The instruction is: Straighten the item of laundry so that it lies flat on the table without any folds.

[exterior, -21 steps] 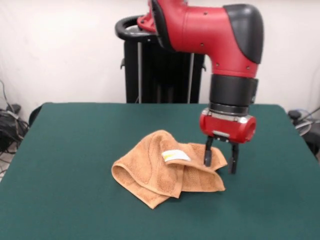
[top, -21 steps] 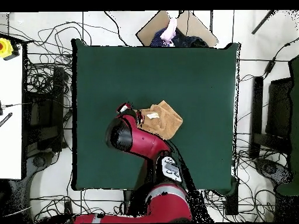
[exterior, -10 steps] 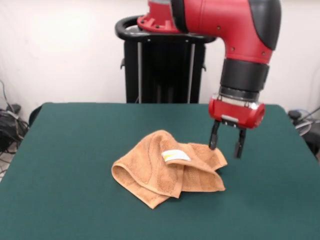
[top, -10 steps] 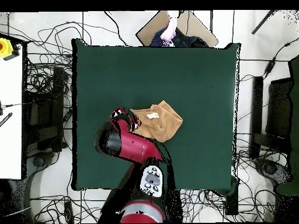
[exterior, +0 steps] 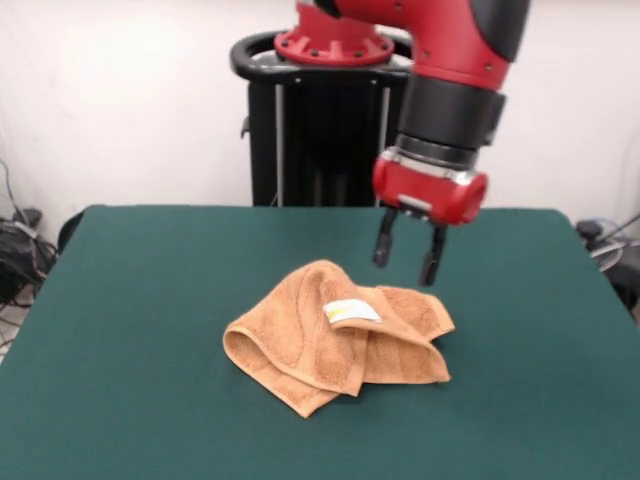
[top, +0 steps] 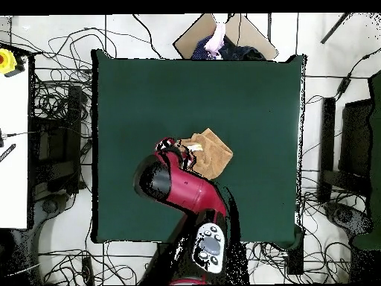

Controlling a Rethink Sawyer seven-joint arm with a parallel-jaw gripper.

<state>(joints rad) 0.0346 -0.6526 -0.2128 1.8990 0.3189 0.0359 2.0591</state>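
The item of laundry (exterior: 335, 338) is an orange-tan towel lying crumpled and folded over itself near the middle of the green table (exterior: 140, 290), with a small white-yellow tag (exterior: 350, 312) on top. In the overhead view the towel (top: 212, 153) shows partly under the arm. My gripper (exterior: 404, 256) hangs open and empty in the air above the towel's far right corner, clear of the cloth. In the overhead view the gripper (top: 170, 146) shows at the towel's left edge.
A black pedestal (exterior: 320, 130) stands behind the table's far edge. Cables (top: 59, 89) lie on the floor around the table, a white bench (top: 13, 149) is at the left, and a cardboard box with cloth items in it shows beyond the top edge.
My gripper has risen off the towel's right corner and swung left and back; it stays open. The towel has not moved.
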